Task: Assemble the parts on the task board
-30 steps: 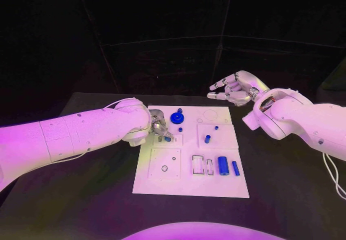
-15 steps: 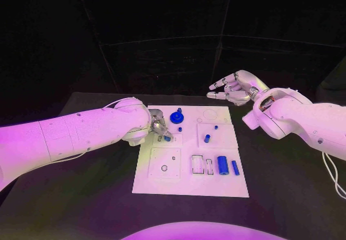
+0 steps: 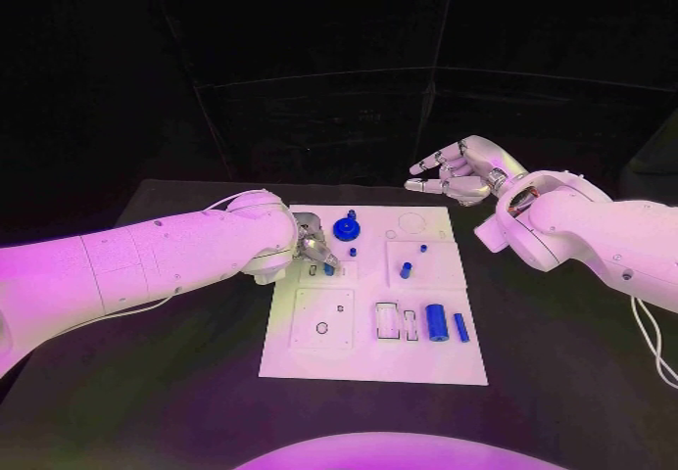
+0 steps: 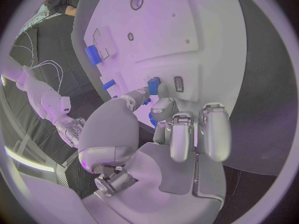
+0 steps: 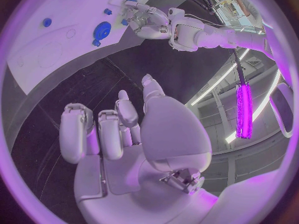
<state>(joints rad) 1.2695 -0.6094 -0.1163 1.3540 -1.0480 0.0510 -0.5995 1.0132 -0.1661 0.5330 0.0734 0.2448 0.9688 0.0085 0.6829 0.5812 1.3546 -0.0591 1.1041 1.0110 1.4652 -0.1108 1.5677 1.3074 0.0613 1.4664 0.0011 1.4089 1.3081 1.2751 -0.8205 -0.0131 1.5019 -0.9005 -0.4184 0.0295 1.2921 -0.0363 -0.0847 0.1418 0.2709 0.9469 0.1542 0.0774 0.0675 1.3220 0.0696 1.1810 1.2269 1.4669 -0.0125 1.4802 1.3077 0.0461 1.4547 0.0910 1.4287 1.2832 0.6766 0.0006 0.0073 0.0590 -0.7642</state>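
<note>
Head view: left hand (image 3: pixel 313 251) pinches a blue part (image 3: pixel 328 267) over the task board (image 3: pixel 370 364).

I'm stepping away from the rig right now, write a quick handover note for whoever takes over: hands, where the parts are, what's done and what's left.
Left hand: down at the task board's left side, pinching a small blue part beside a small slot.
Right hand: raised beyond the board's far edge, fingers apart, holding nothing.
Parts: blue gear at the far edge; two small blue pieces mid-board; two blue cylinders lying on the near right.
Done: cannot tell from the pictures what is fully seated.
Left: seat the pinched part, then the loose cylinders and small pieces.
</note>
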